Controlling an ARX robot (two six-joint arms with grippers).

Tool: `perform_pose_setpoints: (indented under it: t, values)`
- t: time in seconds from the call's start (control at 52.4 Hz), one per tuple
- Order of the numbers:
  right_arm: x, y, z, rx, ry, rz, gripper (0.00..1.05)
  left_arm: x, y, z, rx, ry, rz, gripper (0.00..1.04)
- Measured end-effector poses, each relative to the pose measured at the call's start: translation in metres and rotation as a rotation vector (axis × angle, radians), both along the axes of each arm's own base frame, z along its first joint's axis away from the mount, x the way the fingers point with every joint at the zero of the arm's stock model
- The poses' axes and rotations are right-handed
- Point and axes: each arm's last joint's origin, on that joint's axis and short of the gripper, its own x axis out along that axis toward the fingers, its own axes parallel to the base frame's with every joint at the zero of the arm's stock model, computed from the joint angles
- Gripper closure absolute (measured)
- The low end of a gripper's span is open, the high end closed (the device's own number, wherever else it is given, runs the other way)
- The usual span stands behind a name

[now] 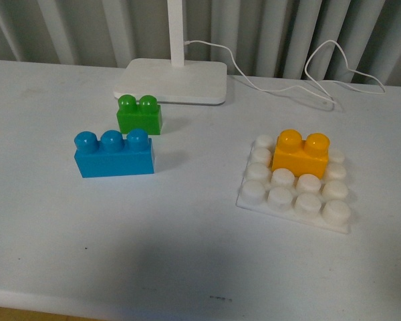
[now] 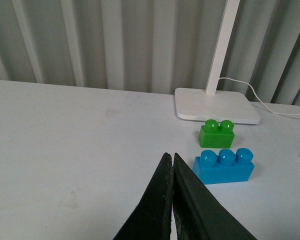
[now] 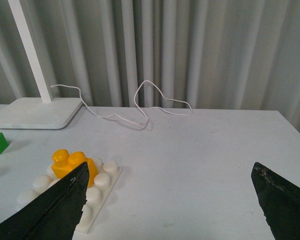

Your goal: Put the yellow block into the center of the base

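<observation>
White surface [image 1: 187, 234] in front of grey curtains. Yellow block [image 1: 301, 154] pressed onto base [image 1: 295, 192], near its middle. Left gripper [image 2: 172, 195] pressed together; right gripper [image 3: 170, 195] spread wide, holding nothing.

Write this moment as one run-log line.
yellow block: seated on base | left claw: shut, empty | right claw: open, clear

No readable text, labels, brands or numbers in any view — bricks, studded plate, lamp and table all plain, unmarked surfaces.
</observation>
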Motion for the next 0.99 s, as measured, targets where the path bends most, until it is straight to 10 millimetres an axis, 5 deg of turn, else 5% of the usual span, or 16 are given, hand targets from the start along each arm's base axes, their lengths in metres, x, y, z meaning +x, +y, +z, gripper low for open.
perform_pose_setpoints:
  t: [0.363, 0.478, 0.86, 0.993]
  values:
    - [0.000, 0.000, 0.000, 0.000, 0.000, 0.000, 0.09, -0.012, 0.000, -0.003, -0.001, 0.005, 0.000, 1.00]
    - [0.000, 0.000, 0.000, 0.000, 0.000, 0.000, 0.09, -0.012, 0.000, -0.003, -0.003, 0.005, 0.000, 0.72]
    - [0.000, 0.000, 0.000, 0.000, 0.000, 0.000, 0.09, -0.012, 0.000, -0.003, -0.003, 0.005, 0.000, 0.08]
    - [0.000, 0.000, 0.000, 0.000, 0.000, 0.000, 0.09, -0.012, 0.000, -0.003, -0.003, 0.005, 0.000, 0.07]
